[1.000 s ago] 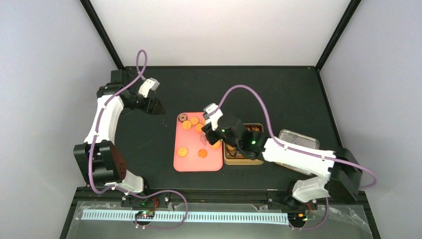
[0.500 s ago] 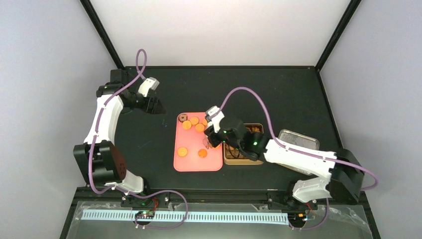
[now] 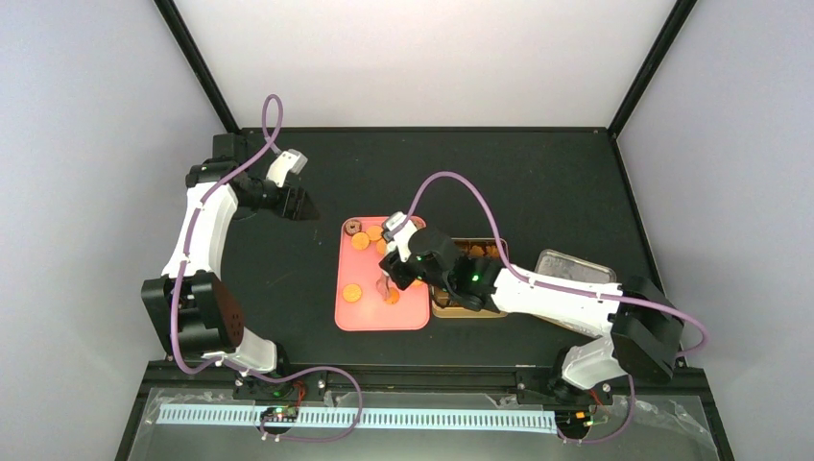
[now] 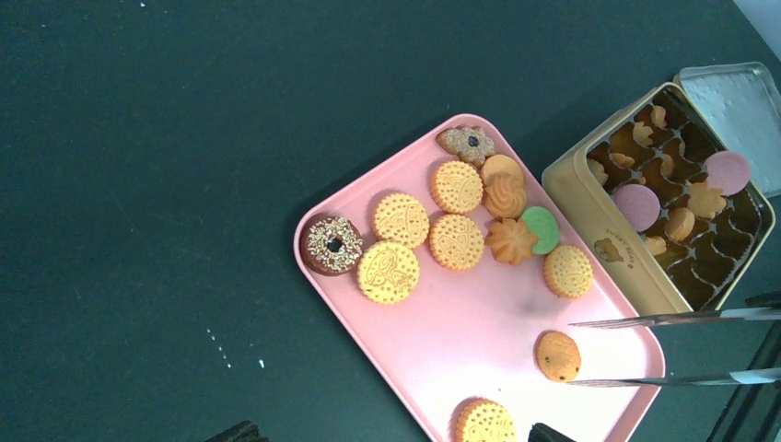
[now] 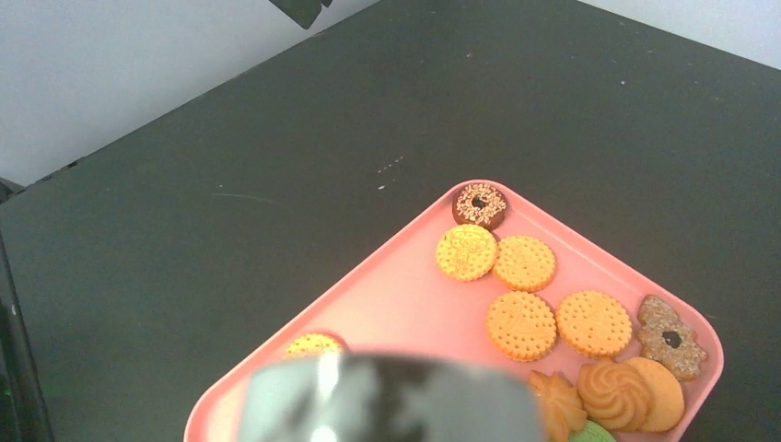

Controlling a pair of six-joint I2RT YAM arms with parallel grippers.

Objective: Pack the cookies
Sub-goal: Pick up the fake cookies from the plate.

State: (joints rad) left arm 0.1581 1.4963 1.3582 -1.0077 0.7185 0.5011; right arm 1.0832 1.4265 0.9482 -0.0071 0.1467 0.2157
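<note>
Over the cookies (image 4: pixel 456 241) beside the tin (image 4: pixel 589 207), right pincer (image 3: pixel 394 274) pinches tongs (image 4: pixel 672 318), left pincer (image 3: pixel 301 207) spread wide.

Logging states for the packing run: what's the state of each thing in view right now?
cookies: some loose on pink tray, some in tin.
tin: open, partly filled.
lid: off, beside tin.
tongs: blades apart, nothing between.
right gripper: shut on tongs.
left gripper: open, empty.

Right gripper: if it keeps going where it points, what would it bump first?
Likely the speckled cookie on the pink tray: the tongs in the right gripper point at it, tips just short. How high they hang is unclear.
</note>
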